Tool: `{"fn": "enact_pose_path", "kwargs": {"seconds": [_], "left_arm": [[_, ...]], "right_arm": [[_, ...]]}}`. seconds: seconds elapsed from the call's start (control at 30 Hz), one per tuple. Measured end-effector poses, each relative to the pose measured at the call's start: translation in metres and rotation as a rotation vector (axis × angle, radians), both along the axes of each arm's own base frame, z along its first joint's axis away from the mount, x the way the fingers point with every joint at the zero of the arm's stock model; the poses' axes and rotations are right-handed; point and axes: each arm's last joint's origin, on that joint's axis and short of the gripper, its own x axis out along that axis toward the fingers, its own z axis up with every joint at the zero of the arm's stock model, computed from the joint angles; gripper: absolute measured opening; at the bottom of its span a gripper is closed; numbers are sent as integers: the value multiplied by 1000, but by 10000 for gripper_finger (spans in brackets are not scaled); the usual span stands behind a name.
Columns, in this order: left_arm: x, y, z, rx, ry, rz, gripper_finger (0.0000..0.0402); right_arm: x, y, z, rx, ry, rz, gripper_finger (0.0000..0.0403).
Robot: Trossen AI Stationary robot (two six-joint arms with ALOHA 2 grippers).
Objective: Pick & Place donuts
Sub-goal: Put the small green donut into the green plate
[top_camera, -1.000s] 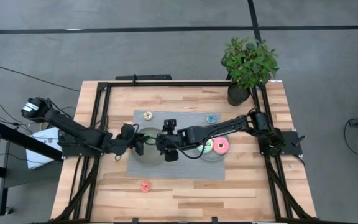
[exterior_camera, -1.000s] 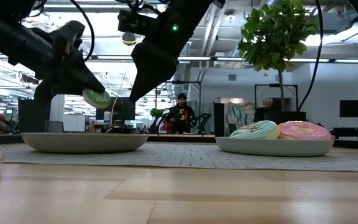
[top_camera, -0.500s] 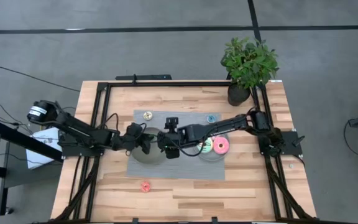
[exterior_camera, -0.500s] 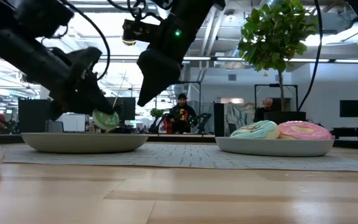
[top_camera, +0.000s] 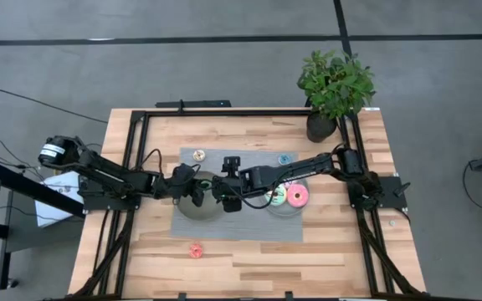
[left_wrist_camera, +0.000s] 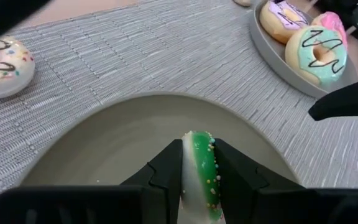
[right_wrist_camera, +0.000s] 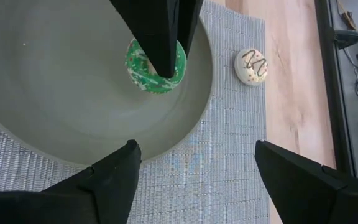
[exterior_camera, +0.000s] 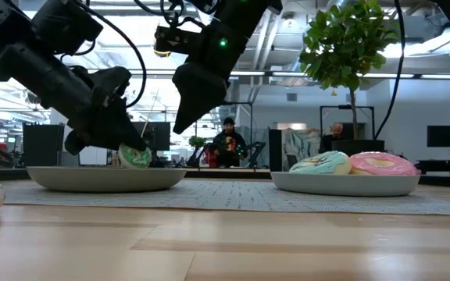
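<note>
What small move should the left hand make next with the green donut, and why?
Probably lower a little more, then open. The left hand holds the green donut on edge between its fingers, just above the left plate. The right hand hovers open nearby.

A potted plant (top_camera: 335, 90) is parked at the far right corner of the wooden table (top_camera: 258, 255). A grey woven mat (top_camera: 241, 229) is laid across the middle, with two grey round plates (exterior_camera: 104, 179) (exterior_camera: 346, 183) set on it. Two people (exterior_camera: 228, 144) (exterior_camera: 335, 134) are seen way back in the room.
</note>
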Motion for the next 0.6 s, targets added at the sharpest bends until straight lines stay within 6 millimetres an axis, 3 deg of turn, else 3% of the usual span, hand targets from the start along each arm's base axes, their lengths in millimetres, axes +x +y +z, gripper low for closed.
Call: {"fn": "enact_pose_path", "kwargs": {"seconds": [0.6], "left_arm": [[0,8,0,74,31,21,77]], "right_arm": [[0,0,0,2,0,1,306]]}}
